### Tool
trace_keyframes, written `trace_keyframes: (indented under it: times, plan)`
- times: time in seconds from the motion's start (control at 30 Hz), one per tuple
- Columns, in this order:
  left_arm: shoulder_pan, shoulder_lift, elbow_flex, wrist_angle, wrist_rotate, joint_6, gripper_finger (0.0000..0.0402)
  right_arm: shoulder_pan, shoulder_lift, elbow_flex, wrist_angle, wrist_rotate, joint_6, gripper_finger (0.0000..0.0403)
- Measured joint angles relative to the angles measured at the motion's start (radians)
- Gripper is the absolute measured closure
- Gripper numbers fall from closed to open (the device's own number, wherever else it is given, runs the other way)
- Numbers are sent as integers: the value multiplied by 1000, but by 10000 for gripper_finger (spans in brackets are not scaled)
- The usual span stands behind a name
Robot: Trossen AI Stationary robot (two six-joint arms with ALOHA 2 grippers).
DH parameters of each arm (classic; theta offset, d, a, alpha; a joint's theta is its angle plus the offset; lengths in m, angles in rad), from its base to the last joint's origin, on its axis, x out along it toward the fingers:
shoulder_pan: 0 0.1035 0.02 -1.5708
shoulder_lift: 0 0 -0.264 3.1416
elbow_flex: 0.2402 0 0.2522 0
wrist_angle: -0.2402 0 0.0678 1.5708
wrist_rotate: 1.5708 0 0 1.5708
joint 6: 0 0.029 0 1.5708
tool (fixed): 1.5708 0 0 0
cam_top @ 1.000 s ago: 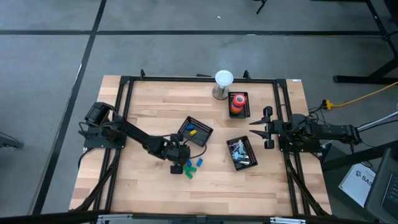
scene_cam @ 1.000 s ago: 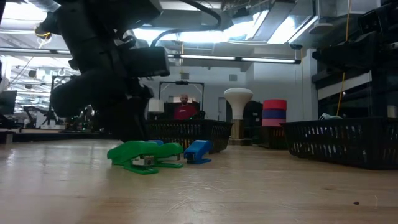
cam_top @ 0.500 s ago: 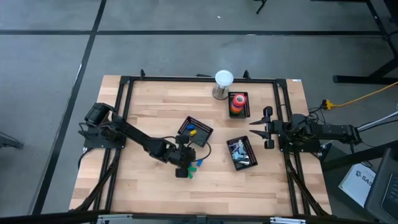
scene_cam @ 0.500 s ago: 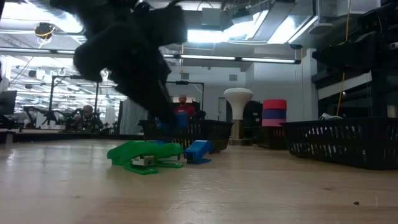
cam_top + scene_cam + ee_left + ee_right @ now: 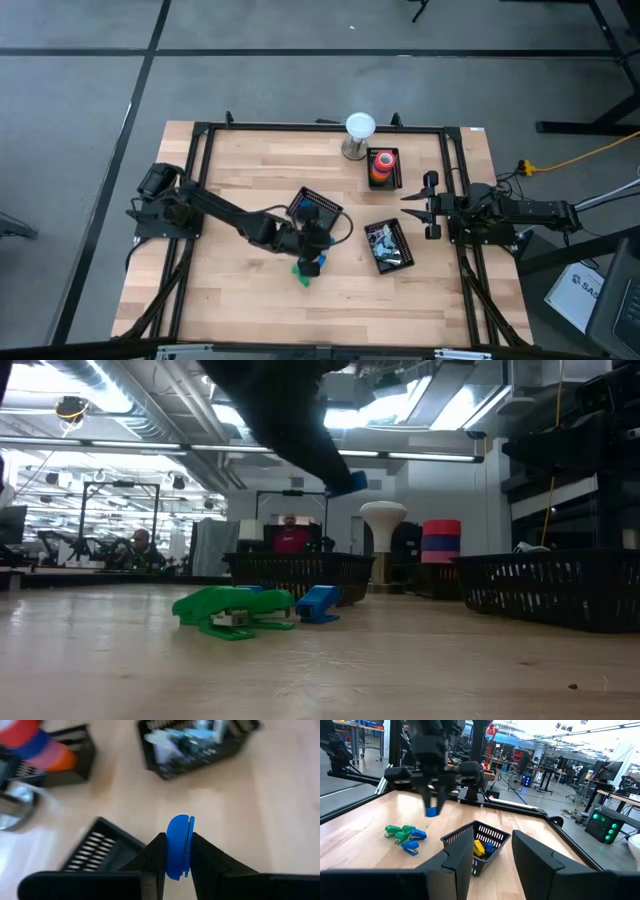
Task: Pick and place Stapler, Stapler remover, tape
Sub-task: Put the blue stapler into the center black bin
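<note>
From above, the left gripper (image 5: pixel 313 243) hangs beside a black basket (image 5: pixel 316 212), with green and blue staplers just below it. Its wrist camera shows the fingers squeezing a blue stapler. The right gripper (image 5: pixel 428 205) waits apart, fingers spread, near the stacked tape (image 5: pixel 382 163).

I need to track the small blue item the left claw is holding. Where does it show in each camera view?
High view: partly hidden under the left claw, beside the black basket.
Low view: blue item hangs above the basket.
Left wrist view: blue item clamped between the fingers.
Right wrist view: blue item left of the basket.
Shared landmark: that basket.
</note>
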Motion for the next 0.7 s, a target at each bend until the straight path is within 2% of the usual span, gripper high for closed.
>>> trace_keyframes:
  times: [0.33, 0.7]
  plan:
    - [116, 0, 5, -46, -27, -48, 339, 0, 0, 0, 0, 0, 0, 263]
    - [234, -1, 1, -313, -14, -284, 338, 0, 0, 0, 0, 0, 0, 263]
